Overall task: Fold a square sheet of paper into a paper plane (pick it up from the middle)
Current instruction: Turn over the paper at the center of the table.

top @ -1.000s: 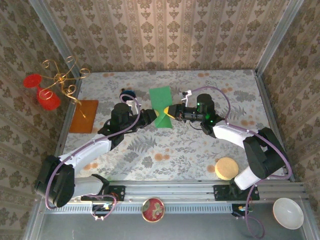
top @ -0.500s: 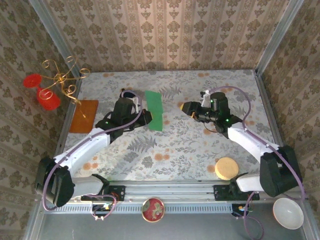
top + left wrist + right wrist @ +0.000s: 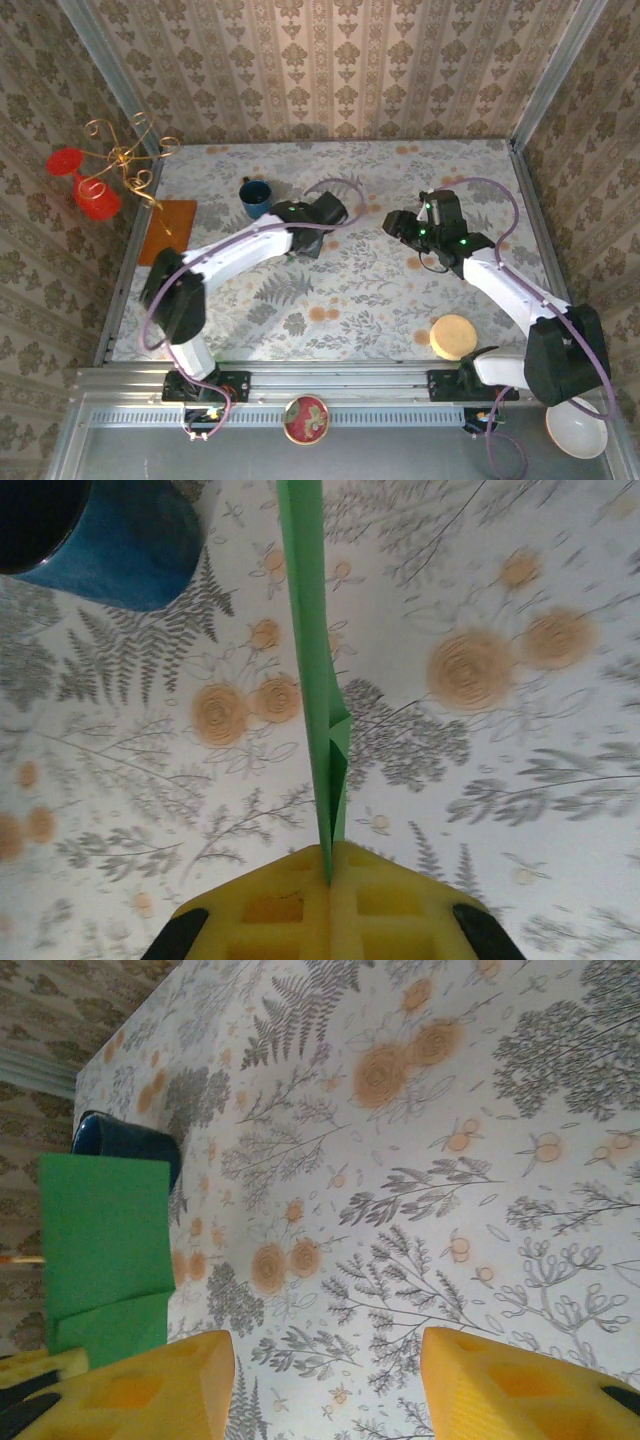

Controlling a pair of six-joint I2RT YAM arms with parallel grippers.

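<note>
Closest in the left wrist view, the left gripper is pinched fully together on the green sheet of paper; the sheet is folded and seen edge-on against the floral tablecloth, running away from the yellow pads towards the blue mug; from the right wrist view the same sheet shows its flat, layered face just in front of the mug; the right gripper hangs apart from it, jaws half spread with nothing between them. I judge the paper light, limp and easily creased; it is best taken flat across the fold, near the middle, not by a loose corner.
</note>
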